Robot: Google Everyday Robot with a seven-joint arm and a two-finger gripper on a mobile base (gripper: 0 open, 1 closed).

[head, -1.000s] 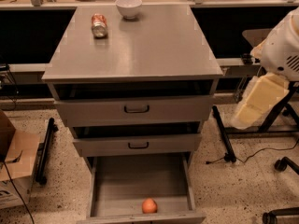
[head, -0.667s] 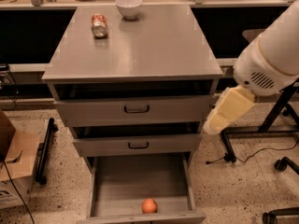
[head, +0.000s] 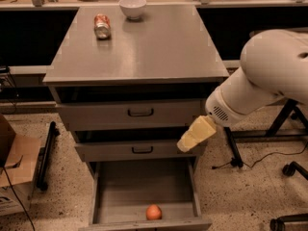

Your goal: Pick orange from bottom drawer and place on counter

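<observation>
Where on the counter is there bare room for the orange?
The counter is bare across its middle and front, everything nearer than the can and bowl. Only the far edge around those two is crowded. The gripper hangs off the counter, by the right end of the middle drawer.

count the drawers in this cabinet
3: grey top drawer, grey middle drawer beneath, grey bottom drawer pulled open holding a small round orange. Yellowish claw at middle drawer's right end.

No lettering readable anywhere, not even on the far drink can; the gripper hovers at the right end of the middle drawer front.
</observation>
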